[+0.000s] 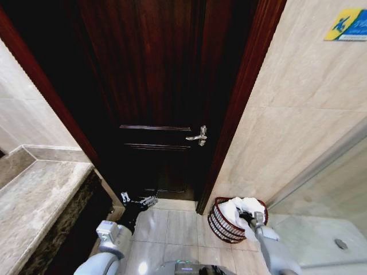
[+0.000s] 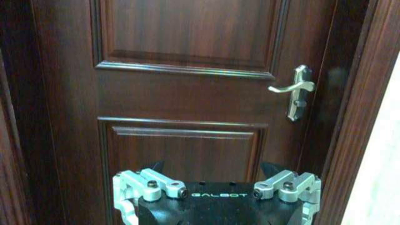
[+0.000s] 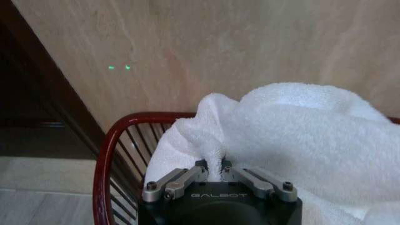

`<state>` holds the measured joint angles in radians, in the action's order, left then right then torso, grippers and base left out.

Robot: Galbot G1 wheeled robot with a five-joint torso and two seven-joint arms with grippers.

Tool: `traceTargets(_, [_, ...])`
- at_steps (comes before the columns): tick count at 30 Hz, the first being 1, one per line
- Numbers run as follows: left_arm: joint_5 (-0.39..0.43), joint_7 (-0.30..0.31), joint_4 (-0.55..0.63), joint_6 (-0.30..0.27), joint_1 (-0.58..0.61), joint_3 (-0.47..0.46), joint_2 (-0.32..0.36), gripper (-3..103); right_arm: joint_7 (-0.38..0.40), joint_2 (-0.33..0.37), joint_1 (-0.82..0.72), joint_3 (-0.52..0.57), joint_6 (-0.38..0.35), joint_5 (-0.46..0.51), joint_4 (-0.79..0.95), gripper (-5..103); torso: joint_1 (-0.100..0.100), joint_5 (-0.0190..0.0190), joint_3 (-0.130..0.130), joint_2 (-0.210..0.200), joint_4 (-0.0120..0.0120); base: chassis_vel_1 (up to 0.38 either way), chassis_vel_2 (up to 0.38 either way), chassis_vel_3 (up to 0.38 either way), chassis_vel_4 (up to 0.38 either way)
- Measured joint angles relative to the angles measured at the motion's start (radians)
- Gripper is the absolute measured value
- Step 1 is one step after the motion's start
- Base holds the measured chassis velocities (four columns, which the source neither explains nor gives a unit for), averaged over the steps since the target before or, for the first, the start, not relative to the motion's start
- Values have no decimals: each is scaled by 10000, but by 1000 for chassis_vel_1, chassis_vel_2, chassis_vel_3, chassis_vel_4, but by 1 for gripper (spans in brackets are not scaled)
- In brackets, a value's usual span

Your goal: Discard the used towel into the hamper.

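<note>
The right claw (image 3: 214, 171) is clamped on the white towel (image 3: 293, 126), over the hamper (image 1: 225, 224) at lower right of the head view. The left claw (image 1: 139, 200), spread apart, waits near the dark door (image 1: 155, 86).

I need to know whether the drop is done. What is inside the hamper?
A white towel fills the hamper and bulges above its rim, the right gripper shut on a fold. The towel covers whatever lies beneath and the hamper's bottom.

Bathroom, marble wall tiles (image 1: 298, 86), stone counter (image 1: 34, 195), wooden door (image 1: 155, 86)
</note>
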<state>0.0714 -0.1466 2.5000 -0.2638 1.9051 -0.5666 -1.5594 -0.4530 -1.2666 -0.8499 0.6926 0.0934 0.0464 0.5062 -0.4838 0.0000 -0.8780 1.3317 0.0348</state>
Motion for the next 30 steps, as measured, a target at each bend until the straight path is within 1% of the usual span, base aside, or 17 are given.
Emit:
traceTargets(4, [0, 0, 0, 0, 0, 0, -1, 100, -32, -43, 546, -57, 28, -338, -605, 7, 0, -1, 0, 0, 1, 0, 0, 0, 0])
traceTargets(7, [0, 0, 0, 0, 0, 0, -1, 100, -31, -141, 1186, -54, 29, -788, -1326, 7, 0, -2, 0, 0, 0, 0, 0, 0, 0])
traceTargets(9, [0, 0, 0, 0, 0, 0, -1, 100, -41, -163, 1278, -61, 29, -864, -1451, 7, 0, -2, 0, 0, 0, 0, 0, 0, 0])
traceTargets(11, [0, 0, 0, 0, 0, 0, -1, 100, -105, -252, 1528, -66, 39, -1310, -1857, 7, 0, -3, 0, 0, 1, 0, 0, 0, 0])
traceTargets(15, [0, 0, 0, 0, 0, 0, -1, 100, -36, -402, 1655, -49, 47, -1760, -2156, 7, 0, 1, 0, 0, 4, 0, 0, 0, 0])
traceTargets(21, [0, 0, 0, 0, 0, 0, 0, 100, 215, -438, 1634, -46, -1, -1919, -2300, 7, 0, 1, 0, 0, 2, 0, 0, 0, 0])
traceTargets(25, [0, 0, 0, 0, 0, 0, -1, 100, 265, -328, 1667, -46, -80, -1945, -2349, 7, 0, -1, 1, -1, 2, 0, 0, 0, 0])
traceTargets(30, [0, 0, 0, 0, 0, 0, -1, 100, 501, -199, 1783, -53, -135, -1969, -2407, 7, 63, 0, 71, -135, 2, 0, 0, 0, 0])
